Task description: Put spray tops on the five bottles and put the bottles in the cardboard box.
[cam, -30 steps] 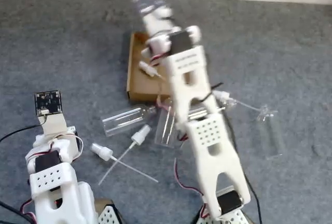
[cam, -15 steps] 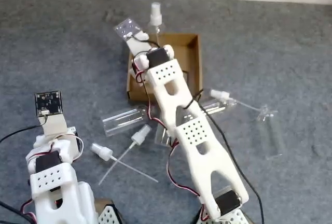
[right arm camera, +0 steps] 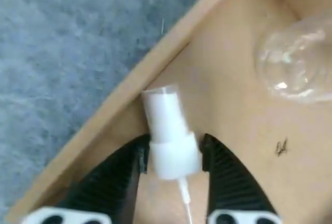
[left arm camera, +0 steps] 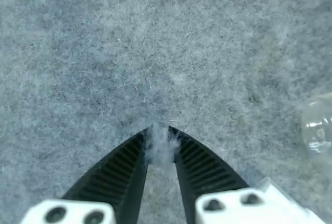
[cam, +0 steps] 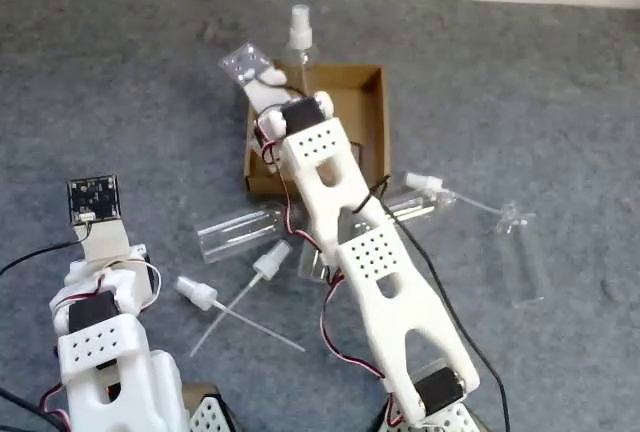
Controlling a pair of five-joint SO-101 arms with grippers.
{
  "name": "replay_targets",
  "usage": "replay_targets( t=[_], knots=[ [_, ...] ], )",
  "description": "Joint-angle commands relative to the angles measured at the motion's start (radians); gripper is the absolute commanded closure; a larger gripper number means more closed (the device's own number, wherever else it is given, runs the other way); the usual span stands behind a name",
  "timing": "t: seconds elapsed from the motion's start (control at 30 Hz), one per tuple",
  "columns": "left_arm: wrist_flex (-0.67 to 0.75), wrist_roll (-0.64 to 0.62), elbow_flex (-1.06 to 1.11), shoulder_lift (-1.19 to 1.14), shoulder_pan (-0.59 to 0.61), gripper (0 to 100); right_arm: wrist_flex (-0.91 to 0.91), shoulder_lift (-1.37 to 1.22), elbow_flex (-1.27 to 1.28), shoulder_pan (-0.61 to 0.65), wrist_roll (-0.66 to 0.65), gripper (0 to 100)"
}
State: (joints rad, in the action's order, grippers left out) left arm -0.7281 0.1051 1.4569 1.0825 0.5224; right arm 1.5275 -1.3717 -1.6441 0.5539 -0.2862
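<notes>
My right gripper point(right arm camera: 175, 140) is inside the cardboard box point(cam: 365, 102), by its left wall point(right arm camera: 111, 110), closing on the collar of a white spray top point(right arm camera: 168, 130) with its thin tube trailing back. A clear bottle point(right arm camera: 295, 63) stands beside it in the box; from above it is an upright bottle with a spray top point(cam: 300, 37) at the box's back edge. The right arm point(cam: 340, 212) stretches from the table's front to the box. My left gripper point(left arm camera: 158, 133) is shut, with nothing in it, over bare grey carpet at the front left.
On the carpet in front of the box lie a clear bottle point(cam: 235, 232), two spray tops with long tubes point(cam: 270, 257) point(cam: 197, 292), another spray top point(cam: 425, 184) and a bottle point(cam: 520, 257) to the right. A bottle's rim point(left arm camera: 319, 125) is near my left gripper.
The right arm has swung down and left into the box's left side, uncovering the upright bottle at the back. The left arm has not moved.
</notes>
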Motion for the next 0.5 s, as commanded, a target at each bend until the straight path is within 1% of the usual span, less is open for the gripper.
replay_targets(
  t=[0.0,0.13,0.23,0.27,0.47],
  knots=[
    [0.015,0.009,-0.002,0.012,0.012,99,-0.018,0.010,-0.134,-0.004,-0.008,88.5],
    [0.015,0.009,-0.002,0.012,0.012,99,-0.038,0.019,-0.134,-0.012,-0.003,89.9],
    [0.015,0.009,-0.002,0.012,0.012,99,-0.070,0.028,-0.134,-0.033,-0.003,98.5],
    [0.015,0.009,-0.002,0.012,0.012,99,-0.071,0.042,-0.134,-0.042,-0.003,99.8],
    [0.015,0.009,-0.002,0.012,0.012,99,-0.002,0.205,-0.134,-0.081,-0.003,99.5]
  ],
)
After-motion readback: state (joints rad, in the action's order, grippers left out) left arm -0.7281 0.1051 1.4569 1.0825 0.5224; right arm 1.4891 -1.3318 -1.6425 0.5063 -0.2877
